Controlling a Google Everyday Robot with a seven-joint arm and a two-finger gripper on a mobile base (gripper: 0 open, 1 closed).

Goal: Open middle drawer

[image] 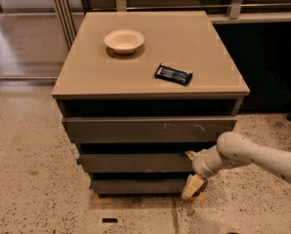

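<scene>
The middle drawer (135, 163) is a plain dark grey-brown front, between the wider scratched top front (145, 129) and the narrow bottom front (138, 185). My gripper (192, 170) is at the middle drawer's right end, low on the cabinet's right side. It is open. The upper finger (190, 154) sits at the drawer front's top edge. The pale lower finger (193, 185) hangs beside the bottom front. The white arm (253, 155) comes in from the right.
The tan cabinet top (184, 43) carries a white bowl (124, 40) and a black snack packet (173, 74). Speckled floor lies all around. A dark wall and rail stand behind and to the right. Metal posts (62, 13) stand at the back left.
</scene>
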